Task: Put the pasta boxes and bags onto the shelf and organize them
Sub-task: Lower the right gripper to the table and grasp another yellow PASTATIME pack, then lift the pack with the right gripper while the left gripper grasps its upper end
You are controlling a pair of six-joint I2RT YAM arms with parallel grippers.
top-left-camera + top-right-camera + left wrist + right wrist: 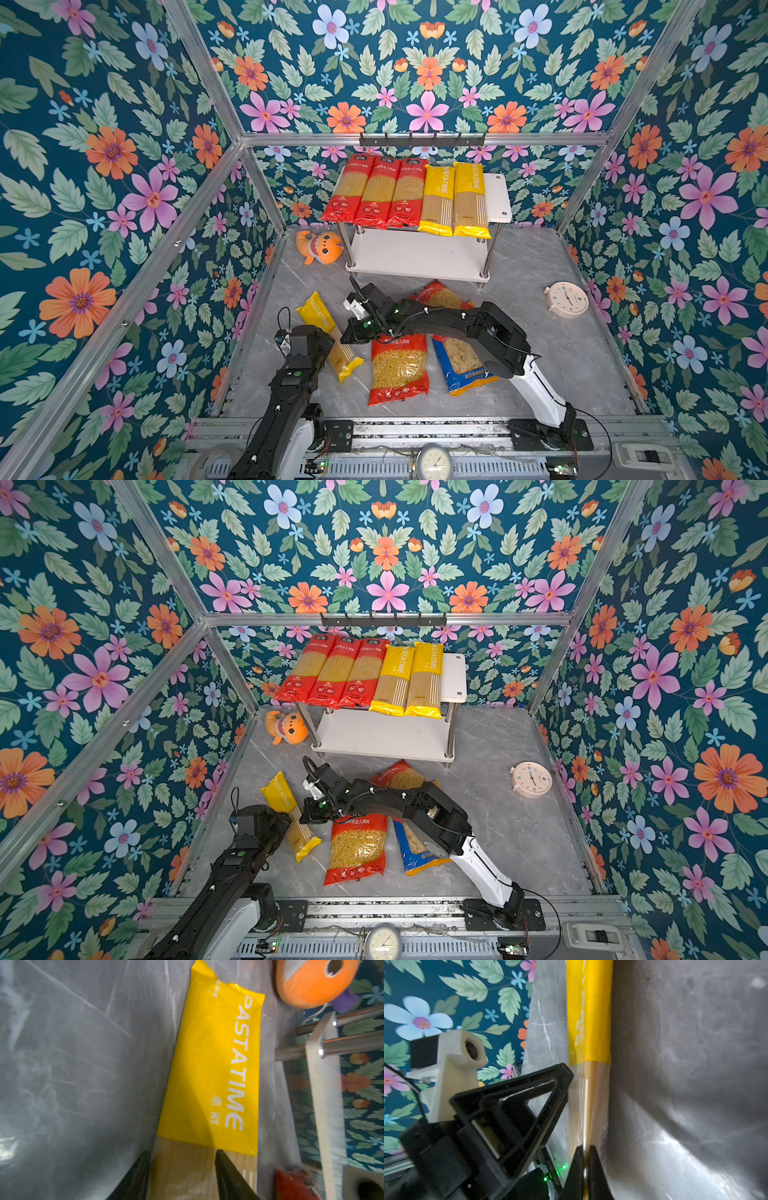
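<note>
The left gripper (181,1153) hangs low over the table (540,353) with its jaws apart, one finger at the edge of the loose yellow PASTATIME pack (320,316) and the other over its clear window; whether they press on it I cannot tell. Just right of it, the right gripper (586,1148) is clenched on the same pack's edge, with a sliver of film between its fingers. Beyond the left gripper an orange plush toy (320,247) sits beside the left legs of the shelf (415,253). The shelf stands beyond both grippers, and its upper board carries three red spaghetti packs (380,191) side by side and then two yellow spaghetti packs (453,199), all with their near ends over the front edge. On the near side of the right gripper a red short-pasta bag (398,370) lies flat; right of that lies a blue-and-yellow bag (461,361), and well off to the right a round clock (566,300). In both top views the left gripper's fingers are hidden under its own wrist, which also covers the loose pack's middle. The right arm covers the top of the blue-and-yellow bag and most of a second red bag (440,295) beyond it; the small print on the red packs cannot be read; the right wrist view is partly smeared.
</note>
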